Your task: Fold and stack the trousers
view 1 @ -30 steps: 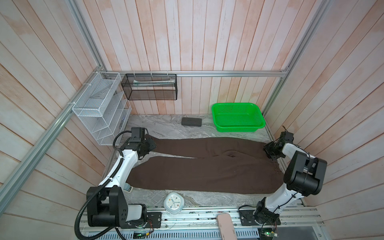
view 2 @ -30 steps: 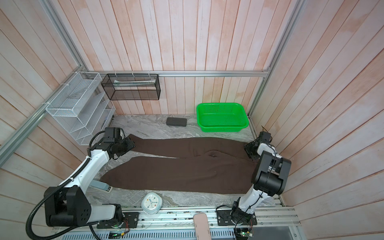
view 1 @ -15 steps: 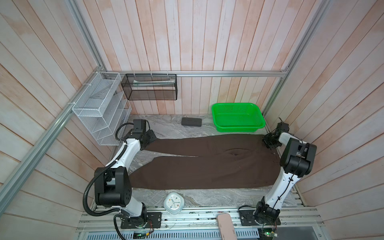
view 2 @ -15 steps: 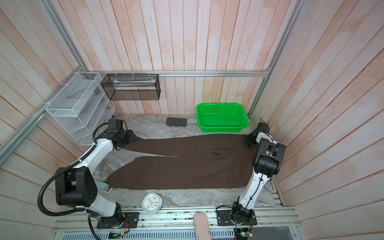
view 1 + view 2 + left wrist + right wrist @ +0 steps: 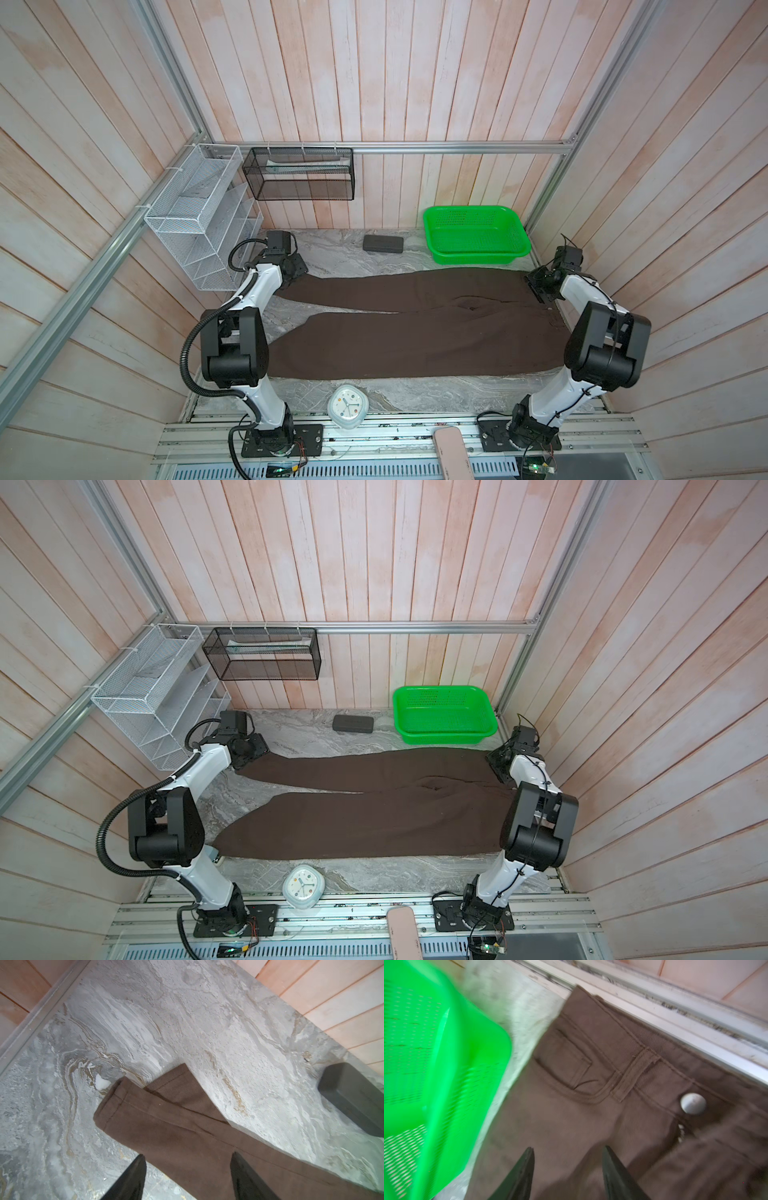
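Marble table (image 5: 340, 257) – the trousers (image 5: 415, 332) take up most of it, spread flat and unfolded. The waist end lies just in front of the green basket (image 5: 473, 257), and both legs run away from the basket towards its grey-case side.

Judged step: letting go after the spread, before folding leg over leg.
- Lift both grippers straight up, so no cloth drags with them.
- Smooth the pucker at the crotch, in front of the basket, before folding.
- Retake the basket-side hem and waist corner together and carry them across in step, so that edge meets edge.

Left gripper (image 5: 188, 1155): well away from the basket, beyond the dark grey case (image 5: 383, 244), over the hem (image 5: 110, 1105) of the leg on the basket side. Its fingers stand wide apart, one over the cloth and one over bare marble, and nothing is pinched between them.

Right gripper (image 5: 569, 1148): near the basket's front corner, above the waistband, with the metal button (image 5: 693, 1103) just ahead of it. It is parted too, less widely, and holds nothing.

Against a second ago:
- Both grippers have moved towards the basket's end of the table.
- The trousers' edge, which already lay close to the basket, now lies a little closer in front of it.
- The leg on the basket side is drawn straighter.
- Both arms' big joints now stand folded up over the front of the table.
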